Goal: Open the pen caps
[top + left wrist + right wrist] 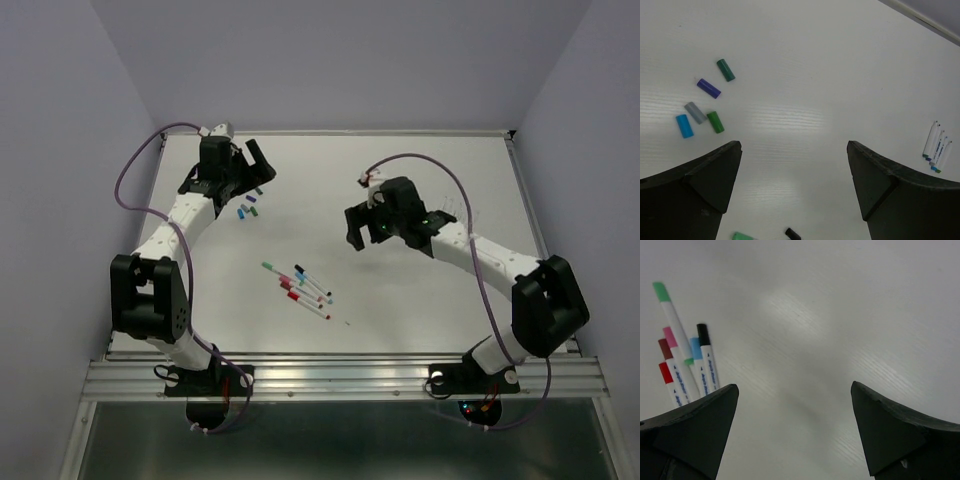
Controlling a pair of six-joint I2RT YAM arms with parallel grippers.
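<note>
a: why do the left gripper and right gripper both hang spread wide, holding nothing?

b: between pens, i'd guess. the left hovers by the loose pen caps, dropped together at the table far left. the right faces the capped pens bunched mid-table, likely its next pick.

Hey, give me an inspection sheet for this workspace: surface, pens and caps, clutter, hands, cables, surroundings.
Surface: white table, no spills seen.
Job's things: capped pens clustered at centre; loose pen caps grouped at far left; second bunch of pens lying apart, seemingly uncapped.
Clutter: nothing seen.
Hands: left hand open, empty, above the loose pen caps; right hand open, empty, beside the capped pens.
Cables: purple cable looped along each arm, off the pens.
Surroundings: pale walls; metal rail at near edge.
</note>
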